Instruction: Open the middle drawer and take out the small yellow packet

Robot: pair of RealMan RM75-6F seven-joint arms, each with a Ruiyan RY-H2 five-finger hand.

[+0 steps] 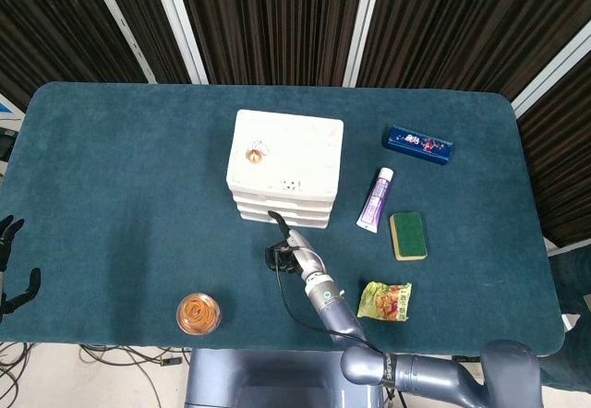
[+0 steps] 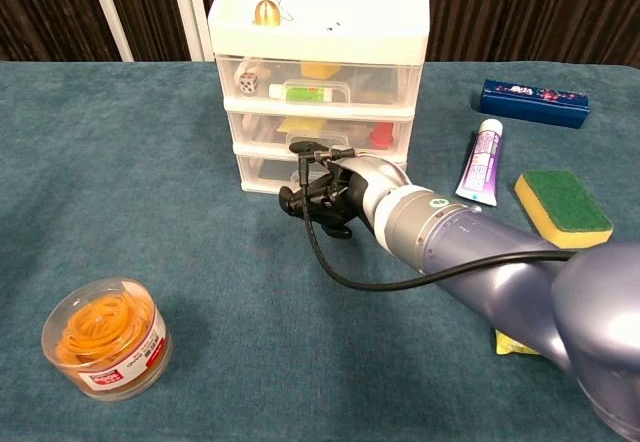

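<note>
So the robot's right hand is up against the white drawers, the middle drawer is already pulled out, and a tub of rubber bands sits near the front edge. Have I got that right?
Not quite: the middle drawer is not pulled out; in the chest view its front sits flush with the others. The right hand is at the drawers, and the tub of rubber bands sits near the front edge.

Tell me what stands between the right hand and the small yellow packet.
The closed front of the middle drawer does. The small yellow packet lies inside it, seen through the clear plastic, and the right hand is just outside at the drawer fronts. Nothing else visible lies between them.
</note>
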